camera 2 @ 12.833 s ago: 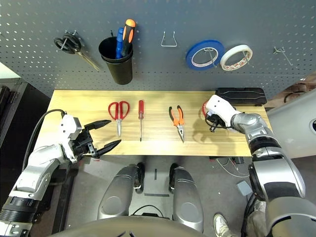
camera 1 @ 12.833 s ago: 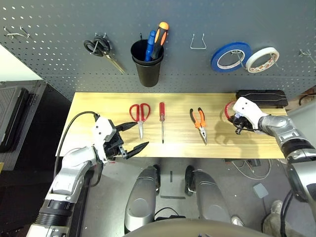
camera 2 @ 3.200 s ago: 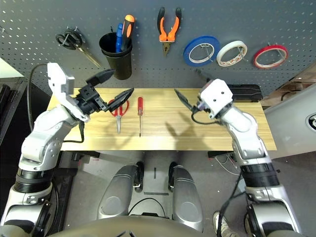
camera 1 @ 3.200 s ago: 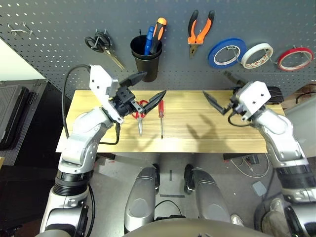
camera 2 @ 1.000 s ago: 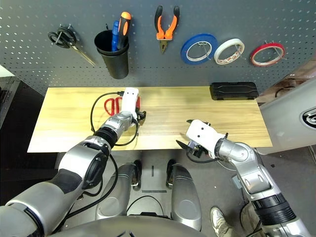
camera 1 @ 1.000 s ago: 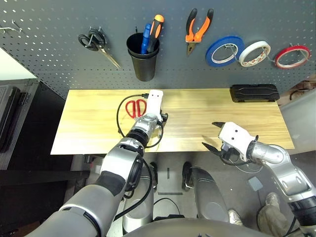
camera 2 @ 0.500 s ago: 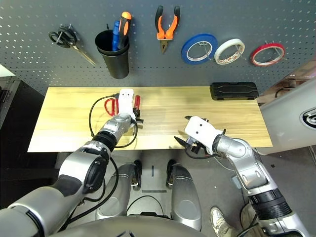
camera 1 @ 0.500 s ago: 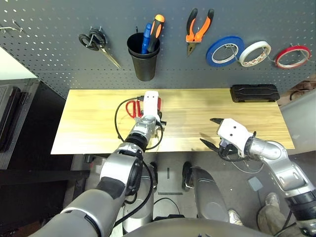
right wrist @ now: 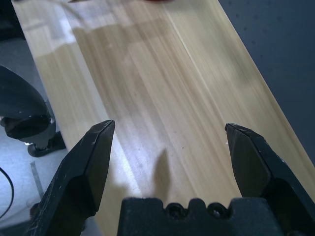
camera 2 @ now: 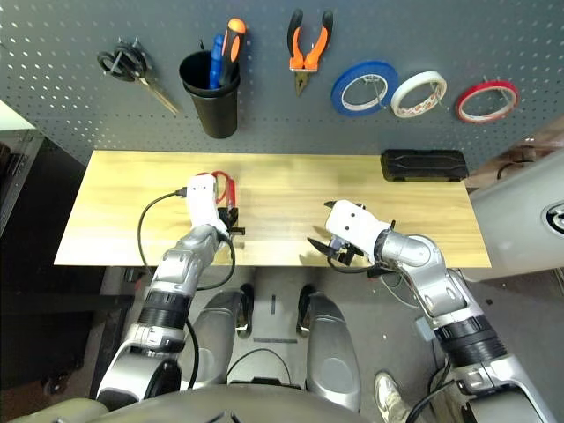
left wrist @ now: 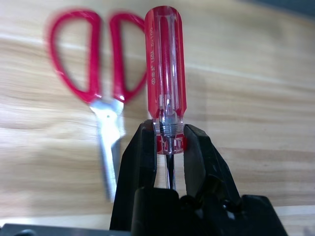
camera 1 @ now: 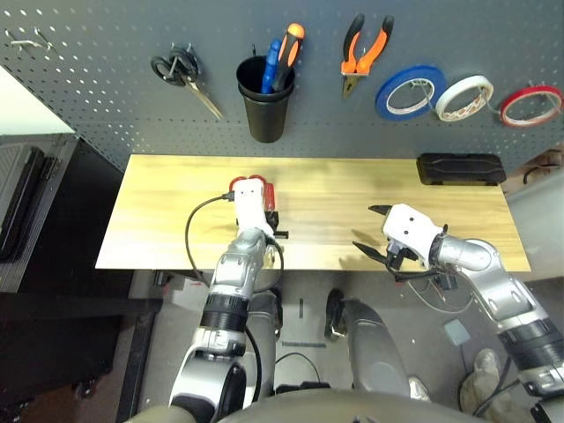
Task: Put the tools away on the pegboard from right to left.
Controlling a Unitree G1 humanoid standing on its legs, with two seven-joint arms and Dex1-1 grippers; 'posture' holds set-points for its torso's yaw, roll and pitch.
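The pegboard (camera 1: pixel 106 79), dark grey and full of small holes, spans the whole back of the scene and runs past both ends of the bench (camera 1: pixel 159 220). The bench is a pale wooden top, and most of it is bare: a wide open stretch at its left end, another in the middle between the two arms, and a strip along the back edge.

On the board, from the right: a thin red tape ring (camera 1: pixel 530 105), a white tape roll (camera 1: pixel 465 96), a blue tape roll (camera 1: pixel 411 92), the orange-and-black pliers (camera 1: pixel 365 50) hanging nose down, a black cup (camera 1: pixel 265 104) with a blue handle and an orange-and-black handle standing in it, and black-handled scissors (camera 1: pixel 181 74). An empty metal hook (camera 1: pixel 26 41) sits at the far upper left. A flat black case (camera 1: pixel 462 168) lies on the bench at its back right corner.

The right gripper (right wrist: pixel 170 142) hovers over the front edge of the bench, right of the middle, its jaws spread wide and holding nothing, with bare wood between them.

The left gripper (left wrist: pixel 170 147) is above the bench just left of centre, near the front half. Its jaws are nearly closed, clamped on the slim red-handled screwdriver (left wrist: pixel 165 73) at the base of the handle, where the metal shaft begins. The clear red handle points away from the wrist. Small print runs along the handle, too fine to read.

The red-handled scissors (left wrist: pixel 101 93) lie flat on the bench just beside the screwdriver, silver blades toward the front edge.
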